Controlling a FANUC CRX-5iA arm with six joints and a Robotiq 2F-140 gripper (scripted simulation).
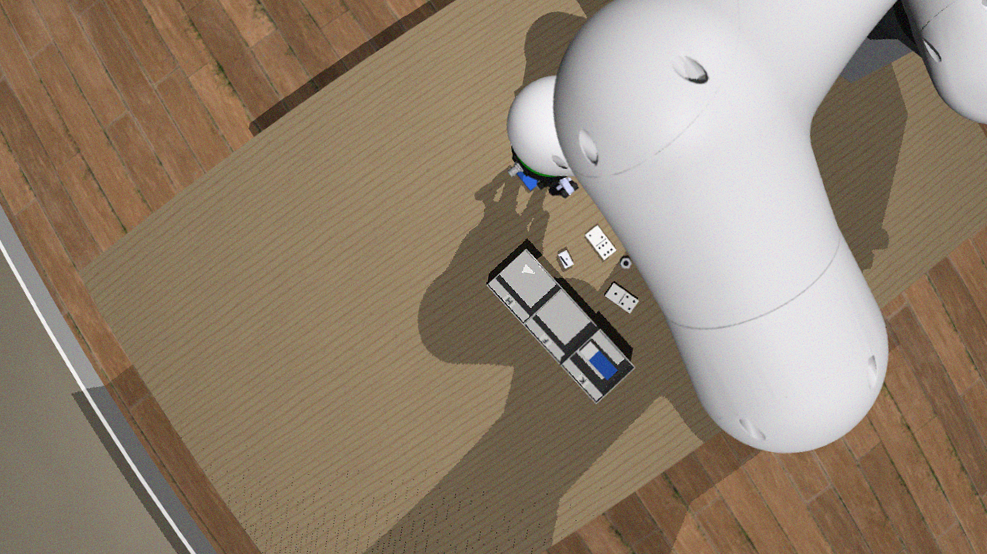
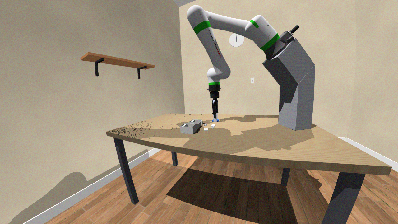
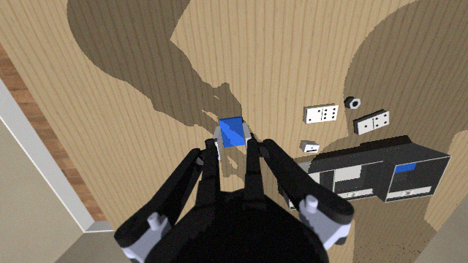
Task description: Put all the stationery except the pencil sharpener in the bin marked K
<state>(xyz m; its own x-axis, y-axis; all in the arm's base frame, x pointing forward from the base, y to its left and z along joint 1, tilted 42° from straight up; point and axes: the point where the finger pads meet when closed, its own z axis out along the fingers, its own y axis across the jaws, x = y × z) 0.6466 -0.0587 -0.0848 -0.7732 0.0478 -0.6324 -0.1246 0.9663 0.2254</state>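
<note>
Fingers of my gripper (image 3: 232,140) are closed on the blue eraser (image 3: 232,131), pads pressing its two sides just above the table (image 3: 128,91). Taking the eraser as landmark: the pencil sharpener (image 3: 309,147) lies near it on the bin side, just before the row of bins (image 3: 420,161). Beyond sit two dominoes (image 3: 320,113) and a hex nut (image 3: 352,102). Bin labels I cannot read. Farther off, red lettering runs along the arm (image 2: 215,47), too small to read.

Bright, even light falls from above and behind the arm (image 2: 214,47), which throws broad, hard-edged shadows across the table (image 2: 264,156). The top view bends straight walls into curves at its edges. The claw (image 3: 232,140) looms dark in the wrist view. Edges look jagged.
</note>
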